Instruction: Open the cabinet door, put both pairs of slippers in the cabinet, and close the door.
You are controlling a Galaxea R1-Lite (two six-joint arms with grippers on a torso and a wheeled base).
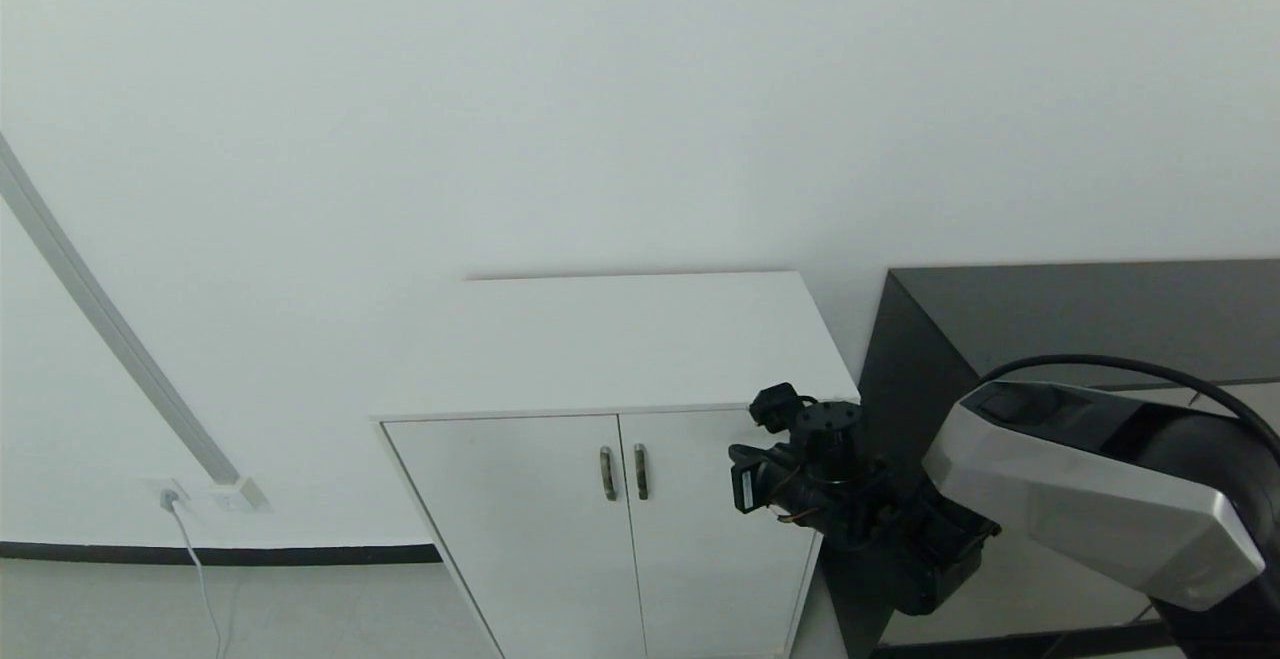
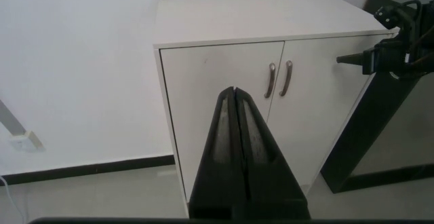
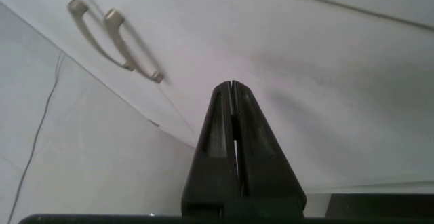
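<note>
I am logging the white cabinet (image 1: 620,339) standing against the wall (image 1: 640,119) with both doors shut, the right gripper (image 3: 232,85) hovering close before its right door (image 1: 700,549) and the left gripper (image 2: 234,89) facing it from farther back, both with fingers pressed together.

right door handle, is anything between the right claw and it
Nothing visible does. The right claw hangs shut in front of the right door, off to the side of the right door handle, with only bare door face between them.
</note>
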